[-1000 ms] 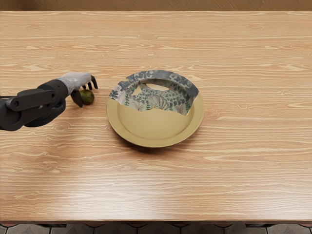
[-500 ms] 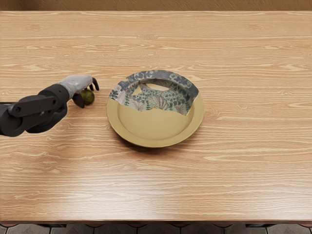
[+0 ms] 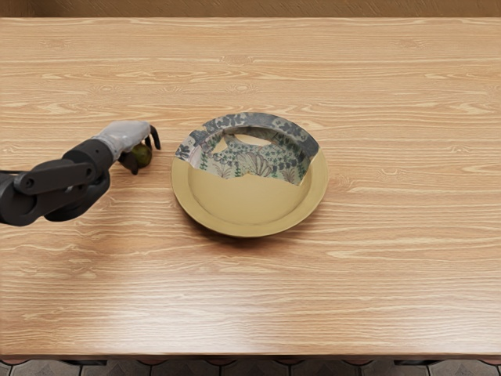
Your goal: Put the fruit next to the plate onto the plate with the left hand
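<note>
A small green fruit (image 3: 142, 154) sits on the table just left of the plate (image 3: 249, 205), which is tan with a leafy pattern on its far half. My left hand (image 3: 138, 147) comes in from the left edge and is curled over the fruit. Its dark fingers wrap the fruit's top and sides and hide much of it. The fruit looks to be still resting on the wood, a short gap from the plate's rim. No right arm shows.
The wooden table (image 3: 376, 282) stretches wide around the plate. Its front edge runs along the bottom of the view.
The left hand has closed down over the fruit, its fingers curling further around it. The forearm has shifted slightly left and lower. The fruit and plate stay where they were.
</note>
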Motion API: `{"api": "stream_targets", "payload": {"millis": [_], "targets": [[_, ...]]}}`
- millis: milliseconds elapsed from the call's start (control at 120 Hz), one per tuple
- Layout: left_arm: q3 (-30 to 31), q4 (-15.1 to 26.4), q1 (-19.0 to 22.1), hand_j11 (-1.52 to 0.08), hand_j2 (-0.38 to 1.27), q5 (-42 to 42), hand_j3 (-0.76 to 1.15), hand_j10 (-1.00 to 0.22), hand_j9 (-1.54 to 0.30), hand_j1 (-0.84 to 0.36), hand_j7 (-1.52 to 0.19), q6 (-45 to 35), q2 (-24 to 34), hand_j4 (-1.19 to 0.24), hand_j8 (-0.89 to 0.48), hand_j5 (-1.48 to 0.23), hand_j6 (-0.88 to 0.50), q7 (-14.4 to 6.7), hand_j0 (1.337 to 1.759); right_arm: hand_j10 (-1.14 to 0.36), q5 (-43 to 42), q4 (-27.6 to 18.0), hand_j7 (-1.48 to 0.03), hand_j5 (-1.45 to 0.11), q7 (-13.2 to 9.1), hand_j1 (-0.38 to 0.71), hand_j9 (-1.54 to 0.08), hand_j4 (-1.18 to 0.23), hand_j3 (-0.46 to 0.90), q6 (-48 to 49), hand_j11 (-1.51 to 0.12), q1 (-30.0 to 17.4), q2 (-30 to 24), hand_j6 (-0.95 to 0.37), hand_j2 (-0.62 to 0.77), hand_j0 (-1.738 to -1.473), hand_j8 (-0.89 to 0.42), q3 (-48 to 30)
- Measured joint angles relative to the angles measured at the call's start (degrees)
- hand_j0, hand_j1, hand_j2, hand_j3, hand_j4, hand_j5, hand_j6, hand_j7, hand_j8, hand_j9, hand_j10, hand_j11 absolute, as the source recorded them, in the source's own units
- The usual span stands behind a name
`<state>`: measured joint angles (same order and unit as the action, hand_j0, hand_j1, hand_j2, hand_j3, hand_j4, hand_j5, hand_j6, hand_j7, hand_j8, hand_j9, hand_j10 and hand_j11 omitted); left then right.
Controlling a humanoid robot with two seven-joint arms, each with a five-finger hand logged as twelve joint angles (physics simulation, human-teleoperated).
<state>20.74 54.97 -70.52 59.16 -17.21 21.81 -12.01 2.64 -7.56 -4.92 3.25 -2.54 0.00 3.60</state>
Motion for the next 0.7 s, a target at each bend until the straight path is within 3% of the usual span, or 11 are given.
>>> {"api": "stream_targets", "payload": {"millis": [75,100,183,225,242,367,542,550,600,642,700], "targets": [[0.10,0.35,0.11,-0.69,0.21,0.13,0.31,-0.61,-0.71,-0.29,-0.73,-0.54,0.14,-0.58,-0.53,-0.75,-0.54,-0.11,1.701,-0.02,0.00,0.00,-0.03,-0.03,0.00,-0.32,-0.03,-0.02,0.00,0.00,-0.03,0.01,0.00,-0.02,0.00,-1.658,-0.02,0.00],[0.12,0.53,0.19,-0.71,0.21,0.15,0.48,-0.62,-0.72,-0.31,-0.74,-0.68,0.17,-0.59,-0.52,-0.76,-0.52,-0.12,1.687,-0.02,0.00,0.00,-0.03,-0.03,0.00,-0.32,-0.03,-0.02,0.00,0.00,-0.03,0.02,0.00,-0.02,0.00,-1.658,-0.02,0.00],[0.25,1.10,0.29,-0.76,0.20,0.31,0.49,-0.66,-0.79,-0.34,-0.80,-0.94,0.27,-0.64,-0.46,-0.82,-0.47,-0.21,1.718,-0.02,0.00,0.00,-0.03,-0.03,0.00,-0.32,-0.03,-0.02,0.00,0.00,-0.03,0.01,0.00,-0.02,0.00,-1.658,-0.02,0.00],[0.35,1.28,0.35,-0.79,0.18,0.38,0.47,-0.63,-0.82,-0.36,-0.83,-1.00,0.33,-0.67,-0.42,-0.85,-0.43,-0.26,1.717,-0.02,0.00,0.00,-0.03,-0.03,0.00,-0.32,-0.03,-0.02,0.00,0.00,-0.03,0.00,0.00,-0.02,0.00,-1.658,-0.02,0.00],[0.38,1.35,0.37,-0.81,0.12,0.37,0.48,-0.61,-0.83,-0.37,-0.84,-1.03,0.34,-0.68,-0.40,-0.86,-0.41,-0.23,1.690,-0.02,0.00,0.00,-0.03,-0.03,0.00,-0.32,-0.03,-0.02,0.00,0.00,-0.03,0.00,0.00,-0.02,0.00,-1.658,-0.02,0.00],[0.49,1.73,0.55,-0.92,0.08,0.50,0.60,-0.55,-0.92,-0.39,-0.93,-1.23,0.35,-0.77,-0.32,-0.93,-0.33,-0.16,1.719,-0.02,0.00,0.00,-0.03,-0.03,0.00,-0.32,-0.03,-0.02,0.00,0.00,-0.03,0.00,0.00,-0.02,0.00,-1.658,-0.02,0.00],[0.54,1.97,0.64,-1.04,0.09,0.41,0.59,-0.47,-1.04,-0.42,-1.04,-1.30,0.47,-0.83,-0.23,-1.04,-0.25,-0.08,1.706,-0.02,0.00,0.00,-0.03,-0.03,0.00,-0.32,-0.03,-0.02,0.00,0.00,-0.03,0.00,0.00,-0.02,0.00,-1.658,-0.02,0.00],[0.55,1.97,0.64,-1.04,0.09,0.40,0.62,-0.47,-1.05,-0.42,-1.05,-1.31,0.46,-0.83,-0.23,-1.04,-0.25,-0.08,1.727,-0.02,0.00,0.00,-0.03,-0.03,0.00,-0.32,-0.03,-0.02,0.00,0.00,-0.03,0.01,0.00,-0.02,0.00,-1.658,-0.02,0.00],[0.55,2.01,0.64,-1.06,0.07,0.40,0.57,-0.45,-1.07,-0.43,-1.07,-1.29,0.52,-0.84,-0.24,-1.06,-0.24,-0.04,1.693,-0.02,0.00,0.00,-0.03,-0.03,0.00,-0.32,-0.03,-0.02,0.00,0.00,-0.03,0.00,0.00,-0.02,0.00,-1.658,-0.02,0.00],[0.56,2.04,0.58,-1.07,0.09,0.31,0.59,-0.46,-1.08,-0.43,-1.08,-1.23,0.58,-0.83,-0.24,-1.08,-0.23,0.02,1.702,-0.02,0.00,0.00,-0.03,-0.03,0.00,-0.32,-0.03,-0.02,0.00,0.00,-0.03,0.01,0.00,-0.02,0.00,-1.658,-0.02,0.00],[0.48,2.13,0.48,-1.10,0.15,0.23,0.46,-0.49,-1.11,-0.42,-1.10,-1.16,1.15,-0.82,-0.26,-1.10,-0.24,0.19,1.652,-0.02,0.00,0.00,-0.03,-0.03,0.00,-0.32,-0.03,-0.02,0.00,0.00,-0.03,0.02,0.00,-0.02,0.00,-1.658,-0.02,0.00]]}}
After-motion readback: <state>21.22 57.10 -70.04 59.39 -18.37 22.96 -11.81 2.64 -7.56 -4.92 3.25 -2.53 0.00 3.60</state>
